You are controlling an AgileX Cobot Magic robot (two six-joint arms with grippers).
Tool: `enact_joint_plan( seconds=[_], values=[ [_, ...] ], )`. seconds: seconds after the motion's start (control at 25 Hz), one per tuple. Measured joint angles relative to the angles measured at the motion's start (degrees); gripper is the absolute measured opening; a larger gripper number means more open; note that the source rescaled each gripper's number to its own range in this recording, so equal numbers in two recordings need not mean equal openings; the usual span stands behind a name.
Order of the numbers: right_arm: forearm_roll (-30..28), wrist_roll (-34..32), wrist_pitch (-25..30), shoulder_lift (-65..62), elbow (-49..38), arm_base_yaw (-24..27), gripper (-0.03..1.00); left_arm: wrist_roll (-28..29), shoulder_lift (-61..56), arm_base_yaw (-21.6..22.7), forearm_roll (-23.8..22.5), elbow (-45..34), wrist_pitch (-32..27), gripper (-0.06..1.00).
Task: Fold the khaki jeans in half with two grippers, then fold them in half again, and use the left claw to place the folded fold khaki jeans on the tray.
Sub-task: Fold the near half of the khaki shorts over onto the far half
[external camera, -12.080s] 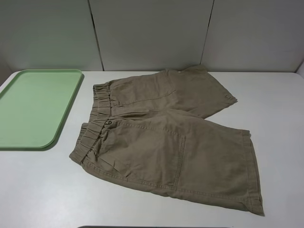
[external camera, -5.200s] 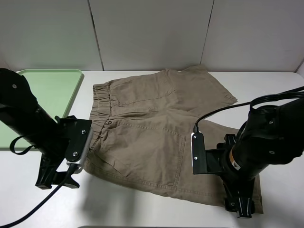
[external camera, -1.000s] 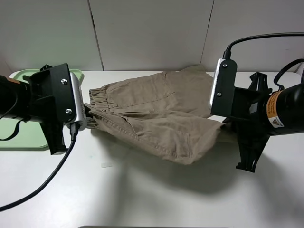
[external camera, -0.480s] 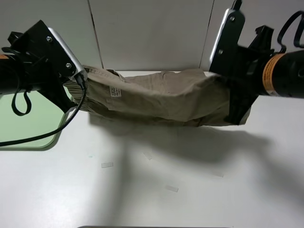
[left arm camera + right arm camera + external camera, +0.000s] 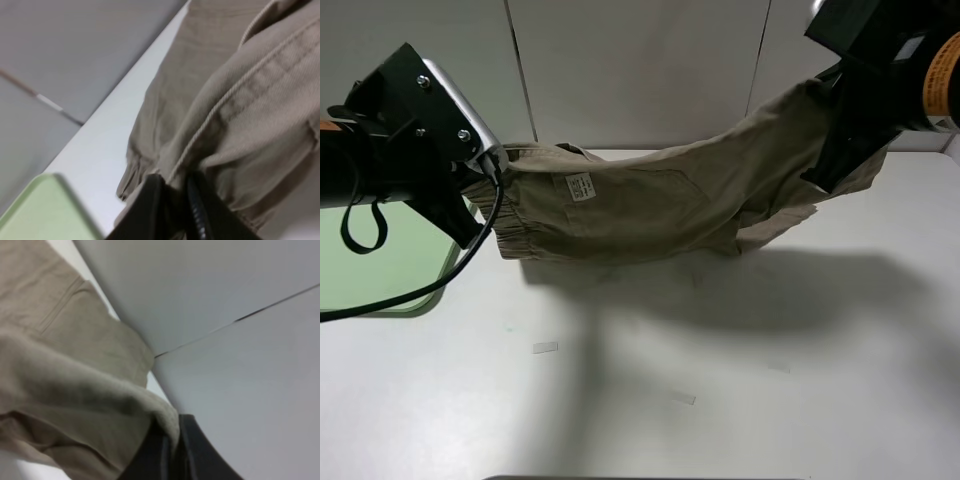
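The khaki jeans hang stretched between left tool, clamping the waistband; right tool, higher, clamping a leg.

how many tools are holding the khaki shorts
2. The black left tool grips the khaki cotton shorts at the waistband, left; the black right tool holds the leg end raised, right.

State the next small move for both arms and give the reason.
Probably lower the left gripper and, further, the right gripper to lay the khaki jeans on the table doubled over. Both are shut on the fabric, which hangs between them with its right end higher, so the first fold isn't flat yet.
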State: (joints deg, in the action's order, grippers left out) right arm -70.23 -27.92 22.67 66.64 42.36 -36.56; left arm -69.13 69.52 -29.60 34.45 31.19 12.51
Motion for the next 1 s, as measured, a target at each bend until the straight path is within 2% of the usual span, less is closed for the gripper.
enact_joint_plan(
  seconds=[0.08,0.2,0.44,0.56,0.72,0.8,1.0],
  values=[
    [0.1,1.24,0.67,-1.9,-1.28,-1.88,0.0,0.0,-1.86,-1.75,0.0,-0.05,-1.39,0.02],
    [0.28,2.58,3.44,-4.29,-3.21,-7.27,0.0,0.2,-5.52,-3.77,0.0,-0.05,-3.77,0.02],
    [0.02,1.9,17.5,-5.28,-3.84,-20.13,0.0,1.25,-12.88,-4.23,0.42,-0.32,-9.23,0.02],
    [-1.33,0.0,21.63,-5.28,-3.84,-24.46,0.0,1.36,-15.51,-4.23,0.42,-0.32,-11.21,0.02],
    [-4.45,-2.25,21.07,-5.28,-3.84,-25.16,0.0,1.67,-16.22,-4.26,0.42,-0.55,-12.51,0.02],
    [-5.78,-2.65,18.66,-5.28,-3.84,-24.04,0.0,2.34,-16.17,-4.26,0.45,-1.21,-10.7,0.02],
    [-6.4,-5.24,5.65,-5.28,-3.84,-15.12,0.0,3.15,-16.17,-3.64,4.14,-2.84,-3.74,0.02]
  ],
)
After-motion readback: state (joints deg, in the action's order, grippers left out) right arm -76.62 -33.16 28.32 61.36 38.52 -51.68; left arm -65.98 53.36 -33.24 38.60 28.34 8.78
